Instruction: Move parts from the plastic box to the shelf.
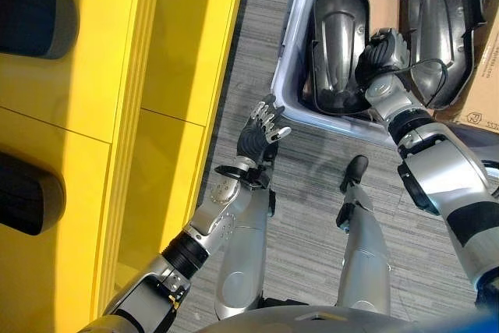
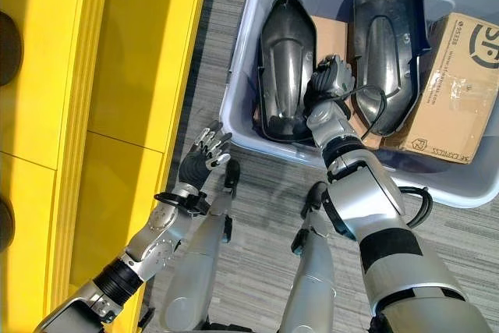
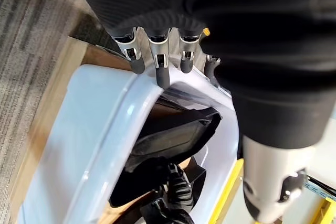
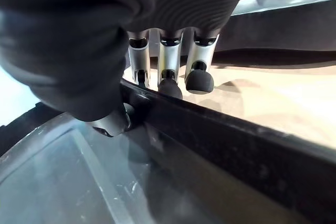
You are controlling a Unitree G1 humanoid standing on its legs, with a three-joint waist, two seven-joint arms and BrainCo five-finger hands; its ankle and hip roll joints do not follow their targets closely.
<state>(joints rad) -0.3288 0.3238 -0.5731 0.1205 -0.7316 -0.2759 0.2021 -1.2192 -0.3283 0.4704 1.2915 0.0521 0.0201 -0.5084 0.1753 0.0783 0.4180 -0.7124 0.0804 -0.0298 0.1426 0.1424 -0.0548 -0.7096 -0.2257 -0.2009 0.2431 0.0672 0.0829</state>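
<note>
The plastic box (image 2: 234, 107) runs off the frame at 12 and 3 o'clock — the cardboard box (image 2: 448, 91) too, cut at 3 o'clock.

right hand (image 2: 331, 77) gripping, left hand (image 1: 261, 132) relaxed

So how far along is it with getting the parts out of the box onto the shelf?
Two dark parts already sit on the yellow shelf. The right hand is pinching the edge of one black part in the plastic box. Another part waits there. The left hand hangs open.
</note>
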